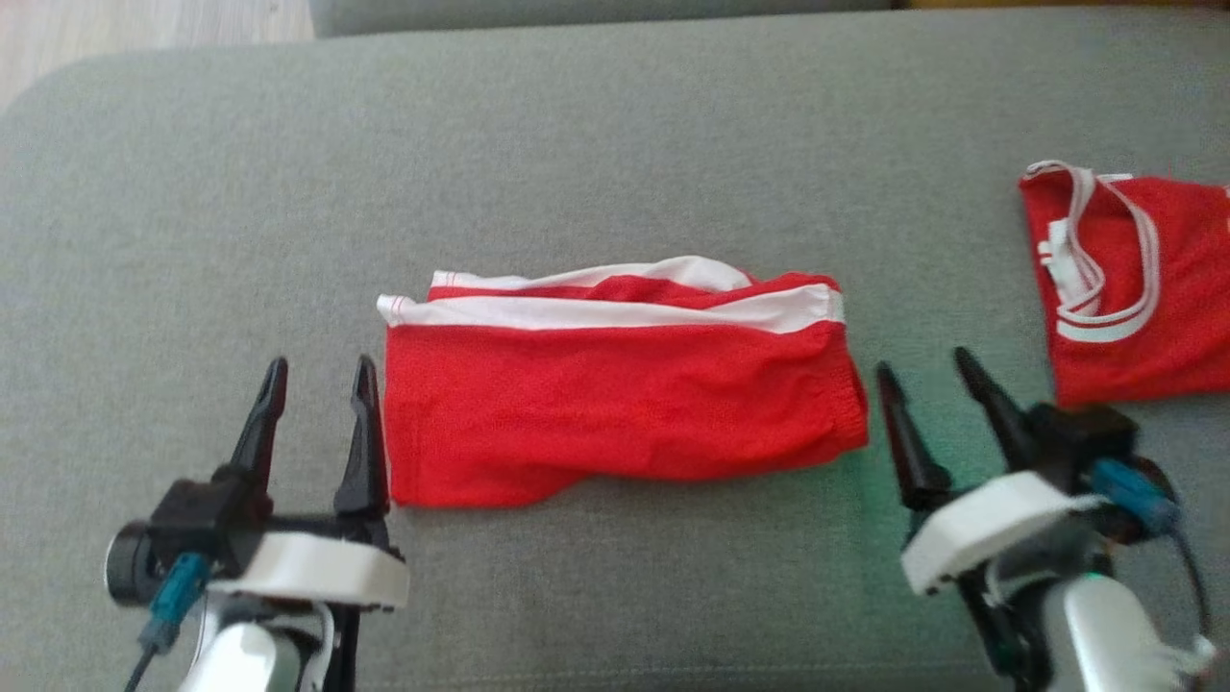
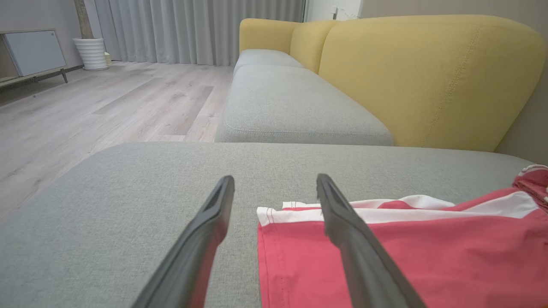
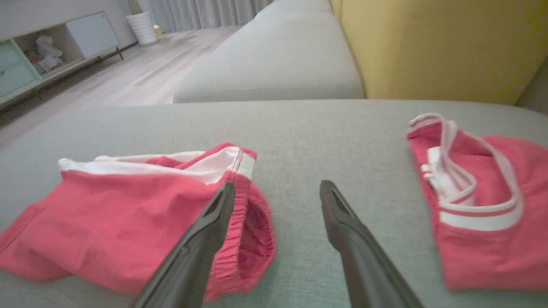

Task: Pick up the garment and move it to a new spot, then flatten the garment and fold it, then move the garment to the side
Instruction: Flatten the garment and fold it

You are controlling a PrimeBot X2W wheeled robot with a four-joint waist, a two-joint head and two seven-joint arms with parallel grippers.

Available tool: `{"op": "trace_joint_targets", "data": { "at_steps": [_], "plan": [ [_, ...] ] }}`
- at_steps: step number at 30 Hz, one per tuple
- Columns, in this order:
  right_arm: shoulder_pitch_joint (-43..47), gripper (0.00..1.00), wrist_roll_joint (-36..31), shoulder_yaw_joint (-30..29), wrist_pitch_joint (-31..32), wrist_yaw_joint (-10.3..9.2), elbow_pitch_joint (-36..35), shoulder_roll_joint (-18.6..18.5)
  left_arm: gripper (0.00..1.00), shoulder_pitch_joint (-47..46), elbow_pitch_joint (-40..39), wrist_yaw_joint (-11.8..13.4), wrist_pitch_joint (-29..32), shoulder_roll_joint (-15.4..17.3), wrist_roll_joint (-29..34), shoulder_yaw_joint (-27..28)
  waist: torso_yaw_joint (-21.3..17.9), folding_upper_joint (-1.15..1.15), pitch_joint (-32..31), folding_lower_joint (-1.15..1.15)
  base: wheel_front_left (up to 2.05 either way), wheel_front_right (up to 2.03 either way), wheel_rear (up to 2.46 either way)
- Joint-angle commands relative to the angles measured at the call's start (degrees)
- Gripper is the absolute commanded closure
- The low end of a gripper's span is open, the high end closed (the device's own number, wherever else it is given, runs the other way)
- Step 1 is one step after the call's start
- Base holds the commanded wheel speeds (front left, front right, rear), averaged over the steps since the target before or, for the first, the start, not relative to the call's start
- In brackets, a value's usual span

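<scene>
Folded red shorts with white stripes (image 1: 615, 404) lie in the middle of the grey cushion (image 1: 615, 144); they also appear in the left wrist view (image 2: 406, 252) and the right wrist view (image 3: 128, 214). My left gripper (image 1: 320, 375) stands open just off the shorts' left edge, its inner finger (image 2: 342, 222) over the cloth's corner, holding nothing. Off the shorts' right, elastic-waist end, my right gripper (image 1: 927, 370) is open too, with one finger (image 3: 214, 218) in front of the waistband and nothing between the fingers.
A second red garment with white trim (image 1: 1134, 288) lies folded at the cushion's far right (image 3: 479, 201). A yellow sofa back (image 2: 428, 77) rises behind the cushion, another grey seat (image 2: 295, 107) beyond it. Wooden floor (image 2: 107, 102) lies past the cushion's left edge.
</scene>
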Motion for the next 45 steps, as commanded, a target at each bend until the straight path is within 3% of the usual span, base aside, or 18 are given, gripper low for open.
{"op": "trace_joint_targets", "data": {
  "at_steps": [1,10,16,18,19,40,45],
  "plan": [
    [-4.0,0.00,0.3,2.3,0.0,0.37,-0.1,-0.6,0.00,-3.7,-1.8,-0.4,-0.2,0.4,0.2,1.7,1.1,0.00,1.6,0.00,0.00,0.00,0.00],
    [-10.8,0.00,0.5,2.3,-1.6,0.37,15.4,-0.3,0.00,-8.1,0.6,-2.2,-0.8,0.0,1.0,0.9,3.9,0.00,5.5,0.00,0.00,0.00,0.00],
    [-12.1,0.00,3.1,3.0,-0.3,0.37,20.9,-0.3,0.00,-8.9,1.2,-2.6,-1.1,0.1,1.2,1.5,3.8,0.00,6.3,0.00,0.00,0.00,0.00],
    [-12.4,0.96,4.7,3.6,0.3,0.37,21.5,-0.2,0.00,-9.0,1.3,-2.7,-1.2,-0.1,1.1,1.6,3.6,0.00,6.5,0.00,0.00,0.00,0.00],
    [-12.6,1.00,5.4,3.8,0.5,0.37,21.6,-0.2,0.00,-9.1,1.3,-2.8,-1.2,-0.2,1.1,1.6,3.4,0.00,6.5,0.00,0.00,0.00,0.00],
    [-8.5,1.00,13.3,-1.3,5.9,0.37,14.7,-5.7,0.00,-7.3,1.8,-2.7,-1.3,-1.0,0.8,2.5,0.4,0.00,4.1,0.00,0.00,0.00,0.00],
    [-8.6,1.00,25.4,0.2,13.7,0.37,9.1,-4.3,0.00,-6.7,2.0,-2.7,-1.3,-1.0,0.8,2.3,-0.2,0.00,2.9,0.00,0.00,0.00,0.00]
  ]
}}
